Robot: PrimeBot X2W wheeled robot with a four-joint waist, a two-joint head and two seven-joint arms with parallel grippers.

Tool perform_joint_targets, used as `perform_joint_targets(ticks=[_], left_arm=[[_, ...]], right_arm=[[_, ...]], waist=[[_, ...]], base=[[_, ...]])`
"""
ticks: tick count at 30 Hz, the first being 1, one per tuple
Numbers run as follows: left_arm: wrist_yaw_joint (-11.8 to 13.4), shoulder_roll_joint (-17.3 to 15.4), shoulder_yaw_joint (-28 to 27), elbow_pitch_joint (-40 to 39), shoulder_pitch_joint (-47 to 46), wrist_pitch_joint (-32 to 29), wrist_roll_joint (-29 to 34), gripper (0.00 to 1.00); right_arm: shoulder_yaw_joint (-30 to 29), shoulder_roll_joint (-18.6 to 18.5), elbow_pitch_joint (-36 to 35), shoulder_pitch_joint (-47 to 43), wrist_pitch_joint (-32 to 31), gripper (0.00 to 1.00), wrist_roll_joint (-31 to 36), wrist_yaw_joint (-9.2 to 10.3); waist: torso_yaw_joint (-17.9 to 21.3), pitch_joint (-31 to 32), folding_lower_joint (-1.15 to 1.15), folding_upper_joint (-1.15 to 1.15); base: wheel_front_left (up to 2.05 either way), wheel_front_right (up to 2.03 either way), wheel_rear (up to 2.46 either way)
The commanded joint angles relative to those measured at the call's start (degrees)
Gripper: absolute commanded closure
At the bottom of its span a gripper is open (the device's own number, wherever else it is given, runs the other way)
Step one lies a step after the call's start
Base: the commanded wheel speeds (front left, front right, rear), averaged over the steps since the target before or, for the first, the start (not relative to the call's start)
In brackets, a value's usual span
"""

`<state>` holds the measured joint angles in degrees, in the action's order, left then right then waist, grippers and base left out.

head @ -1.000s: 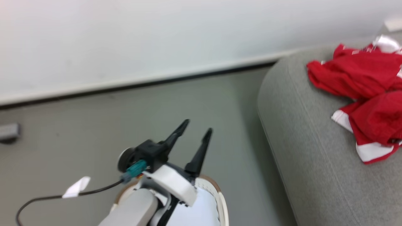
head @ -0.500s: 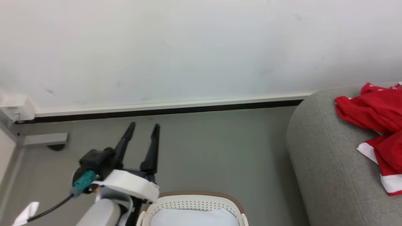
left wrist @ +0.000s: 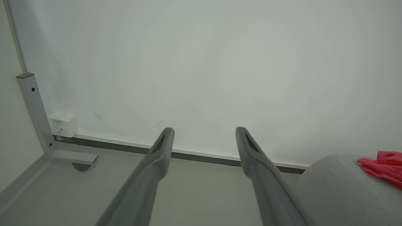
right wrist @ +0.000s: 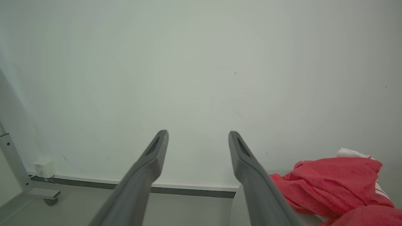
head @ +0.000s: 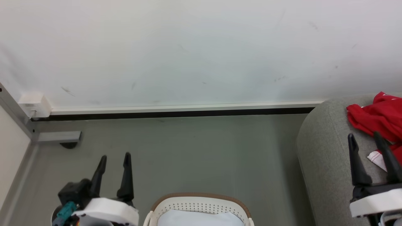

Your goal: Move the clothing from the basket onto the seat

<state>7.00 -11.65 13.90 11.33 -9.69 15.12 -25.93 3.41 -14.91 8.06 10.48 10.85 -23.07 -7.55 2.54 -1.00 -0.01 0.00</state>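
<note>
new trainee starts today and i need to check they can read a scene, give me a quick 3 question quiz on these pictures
1. What lies inside the basket?
2. The red clothing lies: A in the basket, B on the seat, C on a shelf.
3. True or false: the left claw is shut on a garment.

Key
1. A pale white-blue cloth.
2. B.
3. False: it stands open and empty, as does the right claw.
</note>
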Motion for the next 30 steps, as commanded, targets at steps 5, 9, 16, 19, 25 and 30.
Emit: perform_joint_targets(ticks=[5,9,16,19,25,30], left_arm=[[-2.57,2.89,-4.38,1.99,3.33,0.03,3.91,0.00],[-4.90,4.70,-7.03,2.46,4.21,0.03,7.13,0.00],[-7.60,6.85,-11.00,2.82,4.49,0.03,10.72,0.00],[-8.37,7.51,-12.14,2.79,4.55,0.03,11.86,0.00],[-9.40,8.19,-13.42,2.93,4.52,0.03,13.06,0.00],[-10.17,8.45,-14.28,3.31,4.35,0.03,13.53,0.00]], right_arm=[[2.51,3.22,5.07,-2.90,3.82,0.00,2.00,0.13],[5.38,4.15,7.86,-3.50,4.37,0.00,2.29,0.13],[5.02,6.42,6.16,-3.29,4.34,0.00,3.47,0.13],[4.79,6.74,5.86,-3.60,4.35,0.00,3.71,0.13],[4.58,6.66,5.77,-3.63,4.35,0.00,4.12,0.13],[4.53,6.77,5.69,-3.44,4.36,0.00,4.44,0.13]], waist=[[-0.03,-0.24,0.01,0.00],[-0.29,-0.71,0.01,0.00],[0.14,-1.01,0.01,0.00],[0.27,-0.88,0.01,0.00],[0.49,-0.77,0.01,0.00],[0.62,-0.74,0.01,0.00]], base=[[0.00,0.00,0.00],[0.00,0.00,0.00],[0.00,0.00,0.00],[0.00,0.00,0.00],[0.00,0.00,0.00],[0.00,0.00,0.00]])
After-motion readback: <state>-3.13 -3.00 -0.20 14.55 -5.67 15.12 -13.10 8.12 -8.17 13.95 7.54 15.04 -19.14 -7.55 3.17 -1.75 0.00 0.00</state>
